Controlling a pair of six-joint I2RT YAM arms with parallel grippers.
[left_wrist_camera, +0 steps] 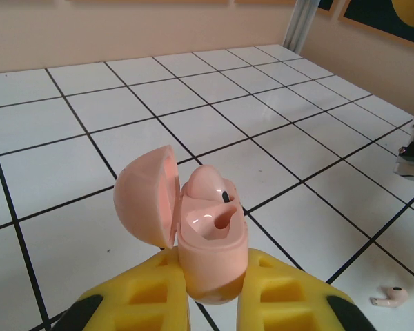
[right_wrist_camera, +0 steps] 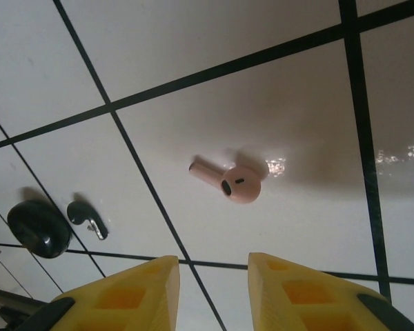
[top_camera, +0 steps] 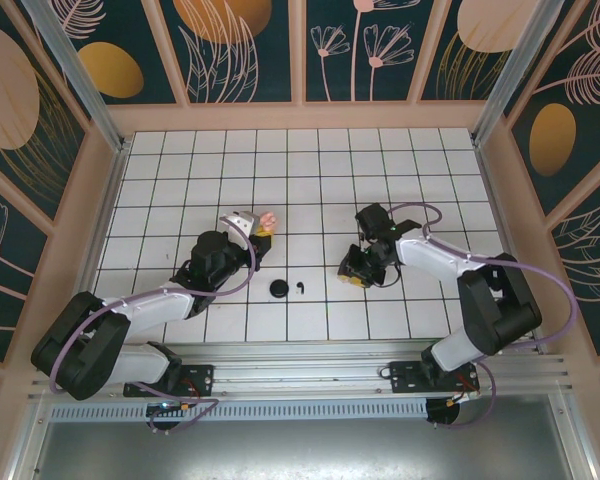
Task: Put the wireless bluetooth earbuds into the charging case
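While the left tool (left_wrist_camera: pixel 214 284) is clamped on the open pink charging case (left_wrist_camera: pixel 210 241), the right tool (right_wrist_camera: pixel 212 276), fingers apart and empty, hangs nearest the pink earbud (right_wrist_camera: pixel 233 183), lying on the counter (right_wrist_camera: pixel 297 103) just ahead, stem pointing sideways.

My left end effector (top_camera: pixel 258 230) clamped on pink charging case (top_camera: pixel 269 217), above white tiled counter (top_camera: pixel 310 160). My right end effector (top_camera: pixel 356 272) angled down at tile, well apart. Between them, nearer my bases: round black disc (top_camera: pixel 278 289), black earbud (top_camera: pixel 301 289) just beside, right of it.
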